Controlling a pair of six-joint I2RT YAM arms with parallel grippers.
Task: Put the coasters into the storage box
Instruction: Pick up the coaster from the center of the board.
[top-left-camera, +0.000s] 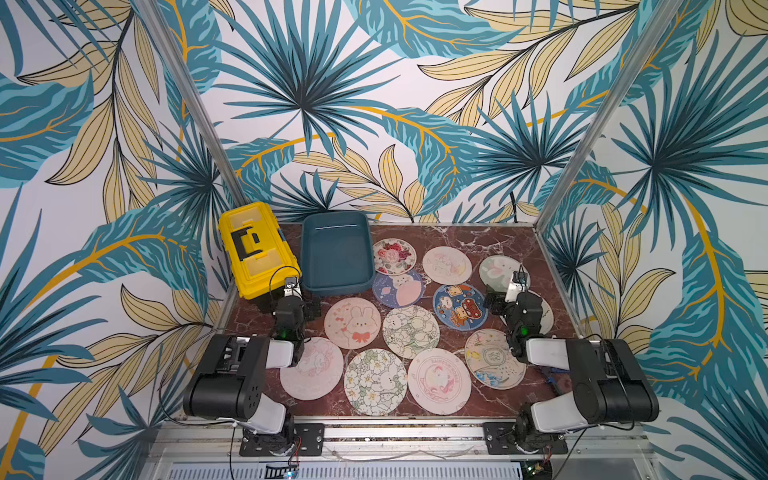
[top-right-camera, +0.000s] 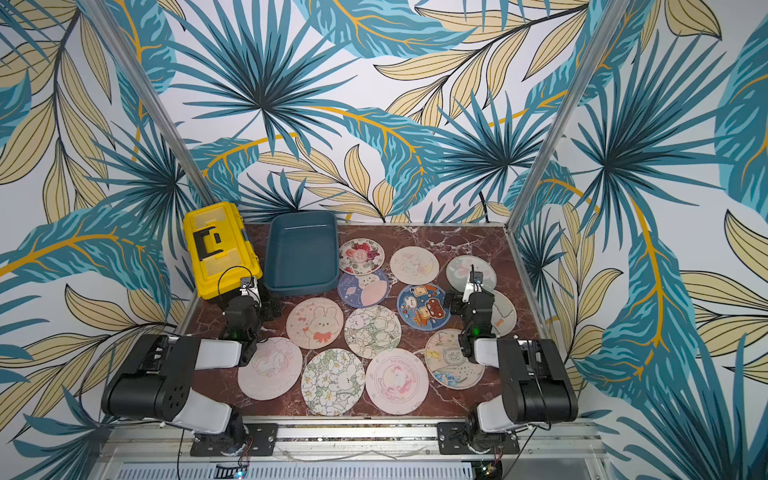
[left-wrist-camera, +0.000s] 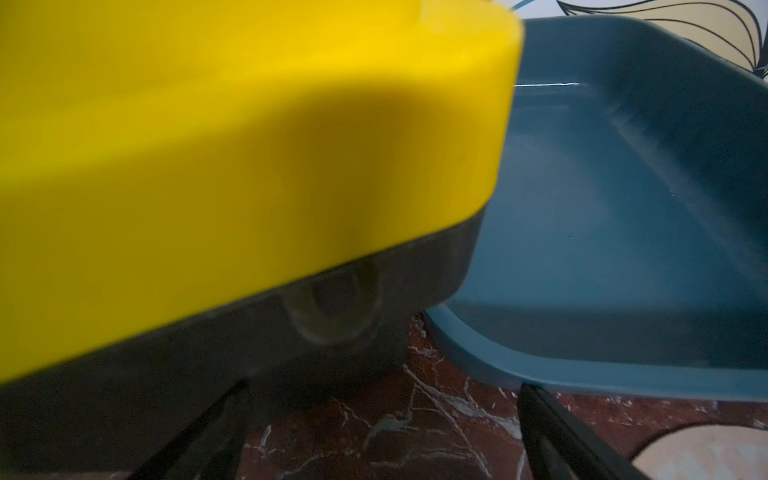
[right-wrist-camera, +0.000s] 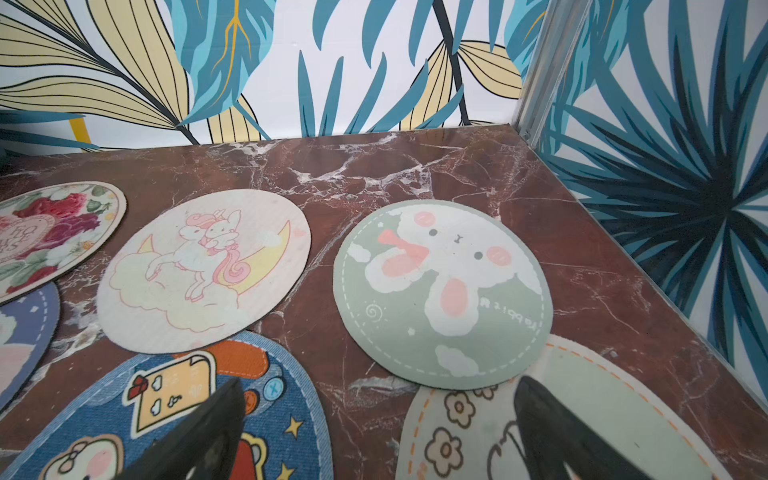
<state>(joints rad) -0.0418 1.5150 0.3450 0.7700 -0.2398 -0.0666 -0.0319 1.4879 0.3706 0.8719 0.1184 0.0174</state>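
The dark teal rectangular plastic storage box (top-left-camera: 336, 253) is sitting far left, beside a yellow plastic toolbox (top-left-camera: 257, 249). The thin round printed coasters (top-left-camera: 352, 323) are lying spread over the red-brown marble table (top-left-camera: 469, 239), right of it and nearer. The left gripper (left-wrist-camera: 382, 386), facing the toolbox, and the right gripper (right-wrist-camera: 378, 382), over right-hand coasters, are both gaping wide, empty.

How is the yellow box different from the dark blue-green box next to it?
The yellow toolbox is shut, with a black handle on its lid; the storage box has no lid and lies open and empty. The toolbox stands taller; the storage box has low walls. Both are rectangular, side by side at the table's far edge.
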